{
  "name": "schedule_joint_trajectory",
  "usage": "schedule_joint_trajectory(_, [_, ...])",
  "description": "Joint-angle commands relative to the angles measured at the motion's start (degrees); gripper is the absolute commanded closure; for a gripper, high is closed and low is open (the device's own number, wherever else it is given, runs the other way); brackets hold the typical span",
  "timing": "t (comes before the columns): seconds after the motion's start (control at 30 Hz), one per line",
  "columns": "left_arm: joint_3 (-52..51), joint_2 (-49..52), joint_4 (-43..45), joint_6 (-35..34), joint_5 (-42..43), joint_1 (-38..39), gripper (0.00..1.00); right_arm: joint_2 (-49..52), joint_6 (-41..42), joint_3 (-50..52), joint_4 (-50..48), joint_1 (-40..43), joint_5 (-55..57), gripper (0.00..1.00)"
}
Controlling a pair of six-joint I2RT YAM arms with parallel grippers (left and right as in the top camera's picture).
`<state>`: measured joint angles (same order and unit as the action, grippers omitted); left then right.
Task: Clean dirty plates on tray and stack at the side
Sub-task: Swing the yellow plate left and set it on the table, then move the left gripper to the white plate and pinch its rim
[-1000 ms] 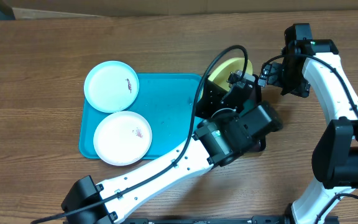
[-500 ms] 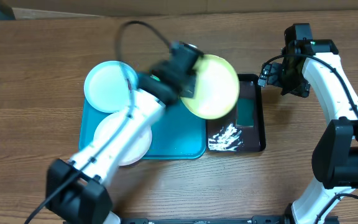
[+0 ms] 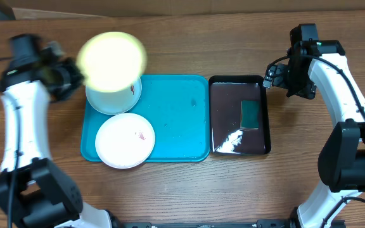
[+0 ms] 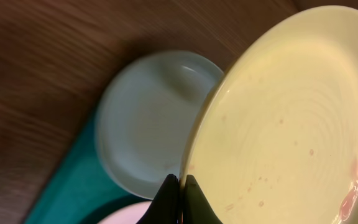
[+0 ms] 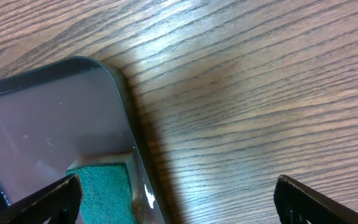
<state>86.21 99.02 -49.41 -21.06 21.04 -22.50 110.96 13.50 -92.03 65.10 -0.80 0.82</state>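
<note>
Looks like the stacking bit: aim for bare bench (image 3: 189,44) left of the blue tray (image 3: 176,126) and lower the yellow-green plate (image 3: 113,61) flat, no dropping. It hangs tilted over the light-blue plate (image 3: 115,102), rim pinched in the left jaws. It looks speckled, so maybe not clean. Right jaws spread wide, empty.

Count: one blue tray, one black tray (image 3: 224,120), three plates (white plate (image 3: 125,140) included), one sponge (image 3: 250,114).

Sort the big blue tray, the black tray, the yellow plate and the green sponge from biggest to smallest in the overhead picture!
1. large turquoise rectangular plastic tray
2. glossy black rectangular tray
3. round yellow-green plastic plate, held up nearer the camera, so it may look bigger than it is
4. small green sponge
</note>
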Motion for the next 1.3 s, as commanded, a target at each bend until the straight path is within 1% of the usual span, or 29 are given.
schedule_joint_trajectory(0.0, [-1.0,0.1,-0.1,-0.9,0.8,-9.0,0.96,-0.7,0.4,-0.8,-0.3,-0.1,0.0,0.00])
schedule_joint_trajectory(0.1, [-1.8,0.1,0.2,-2.8,-2.6,-14.6,0.96,-0.7,0.4,-0.8,-0.3,-0.1,0.0,0.00])
schedule_joint_trajectory(0.2, [-4.3,0.1,1.6,-4.8,-8.8,-19.4,0.96,-0.7,0.4,-0.8,-0.3,-0.1,0.0,0.00])
schedule_joint_trajectory(0.27, [-7.0,0.1,3.4,-6.2,-14.0,-21.0,0.96,-0.7,0.4,-0.8,-0.3,-0.1,0.0,0.00])
schedule_joint_trajectory(0.33, [-10.0,0.1,6.1,-6.9,-17.2,-21.9,0.96,-0.7,0.4,-0.8,-0.3,-0.1,0.0,0.00])
schedule_joint_trajectory(0.47, [-15.3,0.1,13.1,-6.8,-17.6,-22.5,0.96,-0.7,0.4,-0.8,-0.3,-0.1,0.0,0.00])
schedule_joint_trajectory(0.83, [-23.2,0.1,23.1,-6.8,-17.6,-21.4,0.96,-0.7,0.4,-0.8,-0.3,-0.1,0.0,0.00])
schedule_joint_trajectory(0.93, [-26.1,0.1,27.4,-6.8,-17.6,-20.5,0.92,-0.7,0.4,-0.8,-0.3,-0.1,0.0,0.00])
schedule_joint_trajectory(1.03, [-26.3,0.1,27.9,-6.8,-17.5,-20.0,0.90,-0.7,0.4,-0.8,-0.3,-0.1,0.0,0.00])
schedule_joint_trajectory(1.07, [-26.3,0.1,28.3,-6.8,-17.2,-19.8,0.86,-0.7,0.4,-0.8,-0.3,-0.1,0.0,0.00])
schedule_joint_trajectory(1.1, [-26.3,0.1,28.5,-6.8,-16.5,-19.6,0.77,-0.7,0.4,-0.8,-0.3,-0.1,0.0,0.00])
schedule_joint_trajectory(1.13, [-26.3,0.1,28.6,-6.5,-15.6,-19.4,0.66,-0.7,0.4,-0.8,-0.3,-0.1,0.0,0.00])
schedule_joint_trajectory(1.17, [-26.2,0.1,28.8,-5.9,-13.6,-19.3,0.50,-0.7,0.4,-0.8,-0.3,-0.1,0.0,0.00])
schedule_joint_trajectory(1.23, [-25.3,0.1,28.6,-4.2,-8.8,-19.2,0.31,-0.7,0.4,-0.8,-0.3,-0.1,0.0,0.00])
schedule_joint_trajectory(1.27, [-24.2,0.0,27.6,-3.0,-5.5,-19.1,0.25,-0.7,0.4,-0.8,-0.3,-0.1,0.0,0.00])
